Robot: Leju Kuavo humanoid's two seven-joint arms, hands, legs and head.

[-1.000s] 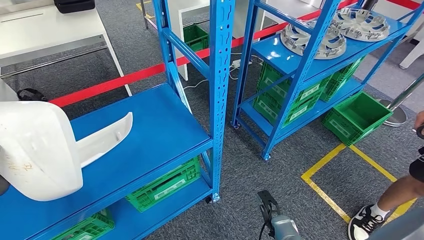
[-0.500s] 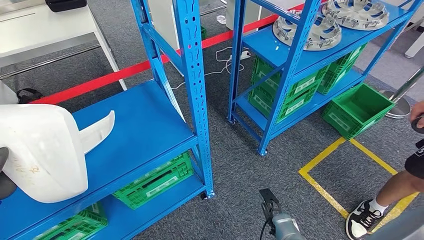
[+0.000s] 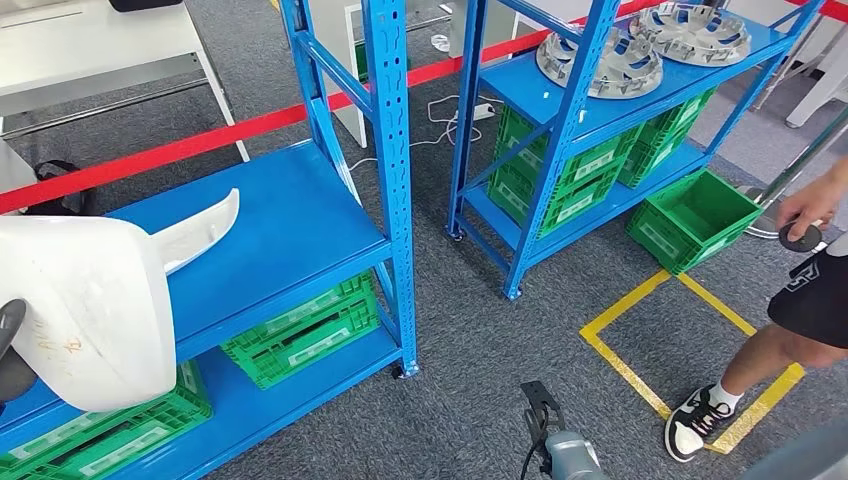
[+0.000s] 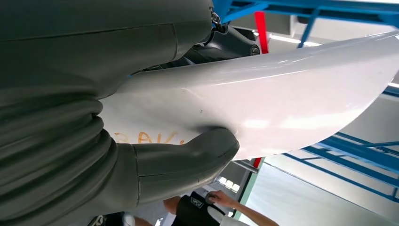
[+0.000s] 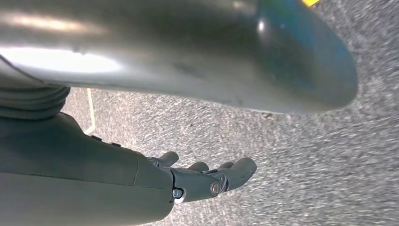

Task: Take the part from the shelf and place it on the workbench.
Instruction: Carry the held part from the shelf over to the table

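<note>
1. Part [image 3: 85, 300]: a large white glossy curved panel with orange writing, gripped in my left hand [image 4: 183, 157], thumb pressed on its smooth face, held over the front edge of the blue shelf [image 3: 290, 215].
2. My right hand [image 5: 207, 181] hangs over grey carpet, holding nothing, fingers loosely curled and apart.
3. Green crates [image 3: 300, 330] with slotted plastic walls sit on the lower tier; their contents cannot be seen.
4. A second blue rack [image 3: 560, 100] carries silver wheel covers [image 3: 600, 62] above more green crates. One open green crate [image 3: 695, 218] stands on the floor.
5. Carpeted aisle lies between the racks; a person [image 3: 790, 300] stands beside yellow floor tape [image 3: 650, 380].
</note>
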